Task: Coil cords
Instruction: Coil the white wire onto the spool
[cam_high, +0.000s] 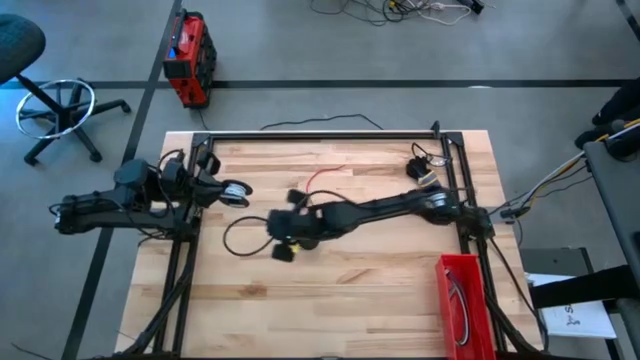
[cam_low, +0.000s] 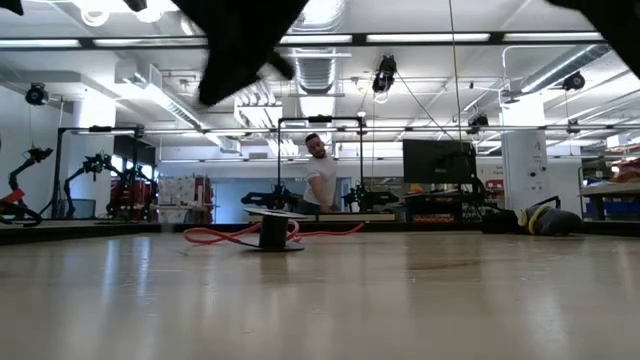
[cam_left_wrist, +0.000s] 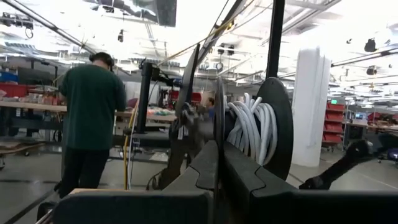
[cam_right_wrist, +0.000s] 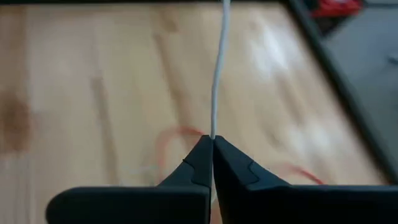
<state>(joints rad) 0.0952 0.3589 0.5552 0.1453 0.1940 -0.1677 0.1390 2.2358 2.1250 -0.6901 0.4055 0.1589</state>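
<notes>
pinching the white cord (cam_right_wrist: 219, 74) between closed fingers, the right gripper (cam_right_wrist: 213, 144) hovers over mid-table, likely feeding it to the spool (cam_left_wrist: 252, 127) clamped in the left gripper (cam_left_wrist: 217, 149) at the table's left edge for winding.

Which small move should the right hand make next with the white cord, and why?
Probably the right hand should carry the white cord toward the left hand, which holds a spool already wound with white cord. The cord runs taut from the shut fingers.
</notes>
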